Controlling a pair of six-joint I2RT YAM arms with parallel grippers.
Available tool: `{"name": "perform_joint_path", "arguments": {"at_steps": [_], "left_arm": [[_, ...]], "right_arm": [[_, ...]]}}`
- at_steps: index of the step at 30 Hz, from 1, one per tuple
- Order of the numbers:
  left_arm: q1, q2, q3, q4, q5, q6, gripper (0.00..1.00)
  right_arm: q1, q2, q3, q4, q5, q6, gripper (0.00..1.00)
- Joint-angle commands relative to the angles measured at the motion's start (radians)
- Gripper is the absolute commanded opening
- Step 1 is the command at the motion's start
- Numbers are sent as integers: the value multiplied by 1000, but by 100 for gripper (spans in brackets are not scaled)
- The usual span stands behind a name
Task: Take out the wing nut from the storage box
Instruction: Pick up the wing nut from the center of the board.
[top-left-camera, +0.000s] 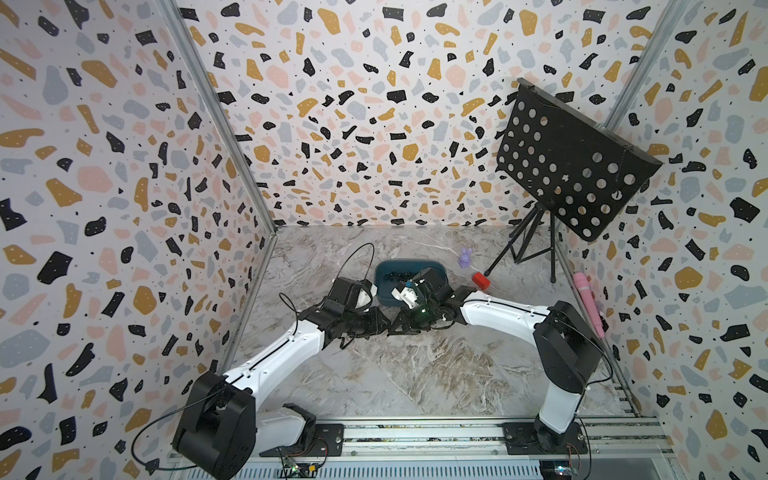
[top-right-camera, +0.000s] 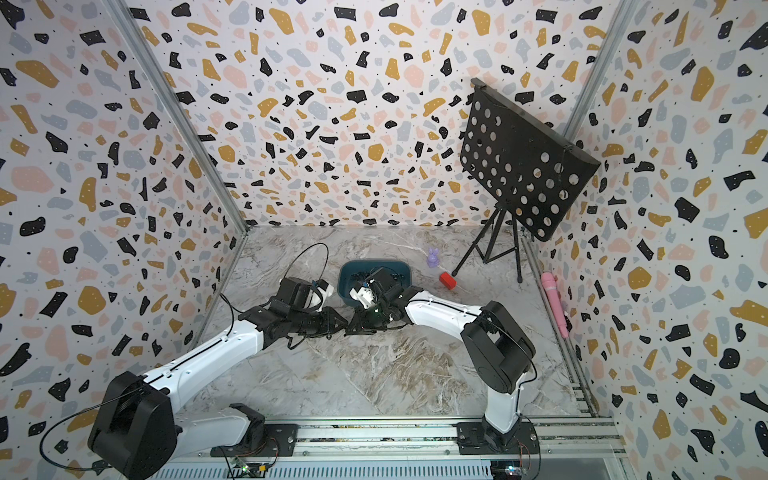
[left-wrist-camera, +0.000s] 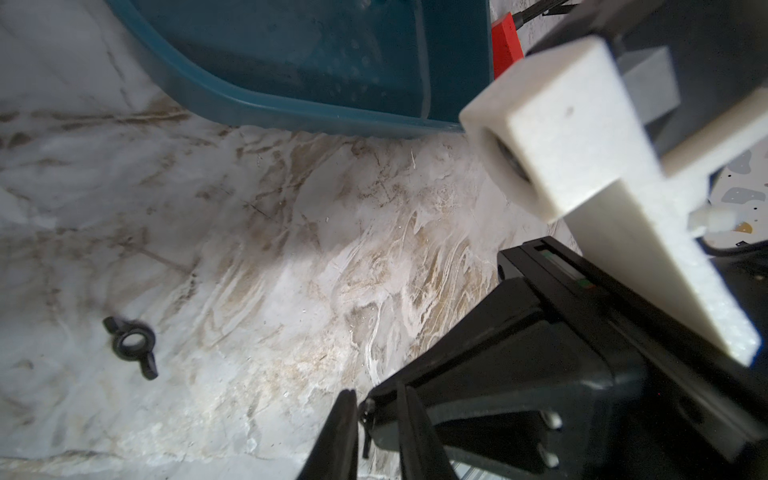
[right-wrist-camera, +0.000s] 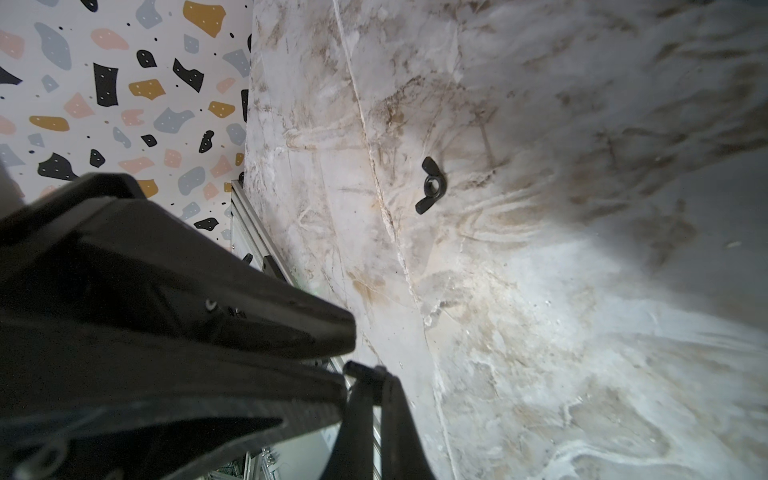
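You'll find one black wing nut lying flat on the marble tabletop, outside the dark teal storage box, well apart.

Red block near purple bunny

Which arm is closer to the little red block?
Right. The right arm lies just beside the red block; the left arm is across the storage box from it.

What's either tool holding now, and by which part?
A small black wing nut, by the fingertips, where the two tools meet; another wing nut lies loose on the table, clear of left tool and right tool.
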Motion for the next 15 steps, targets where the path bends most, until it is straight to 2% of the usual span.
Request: {"name": "perform_joint_path", "arguments": {"at_steps": [1,15], "left_arm": [[-6,0,-10,29,19,0,23],[-5,10,-37,29,32,-14,19]], "right_arm": [[8,-61,-2,39,-18,-8,0],[3,-67,2,51,0,2,1]]}}
